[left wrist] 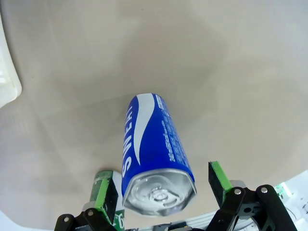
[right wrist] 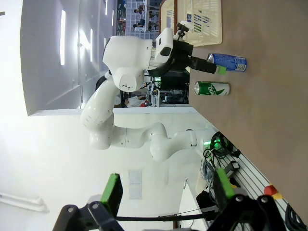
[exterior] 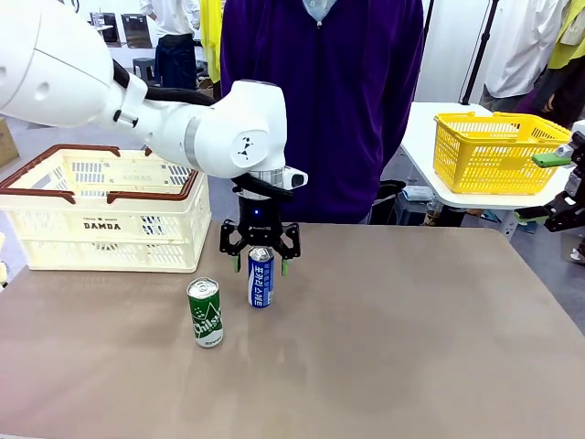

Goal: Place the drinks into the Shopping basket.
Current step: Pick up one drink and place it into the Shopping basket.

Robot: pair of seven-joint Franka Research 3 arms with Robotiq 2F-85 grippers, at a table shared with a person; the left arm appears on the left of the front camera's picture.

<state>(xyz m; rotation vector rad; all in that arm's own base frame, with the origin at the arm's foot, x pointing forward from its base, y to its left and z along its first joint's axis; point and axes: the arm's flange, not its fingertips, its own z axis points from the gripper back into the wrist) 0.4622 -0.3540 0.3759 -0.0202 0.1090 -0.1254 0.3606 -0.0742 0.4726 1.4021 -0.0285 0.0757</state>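
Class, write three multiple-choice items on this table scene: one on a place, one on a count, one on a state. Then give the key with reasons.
1. Where does the green can stand?
A. in the crate
B. on the table, beside the blue can
C. in the yellow basket

2. How many cans are on the table?
A. one
B. two
C. three

3. How is the left gripper?
A. open around the blue can's top
B. shut and away from the cans
C. lifting the green can

Key: B, it stands upright by the blue can, outside the crate; B, one green and one blue; A, its fingers flank the can with gaps.
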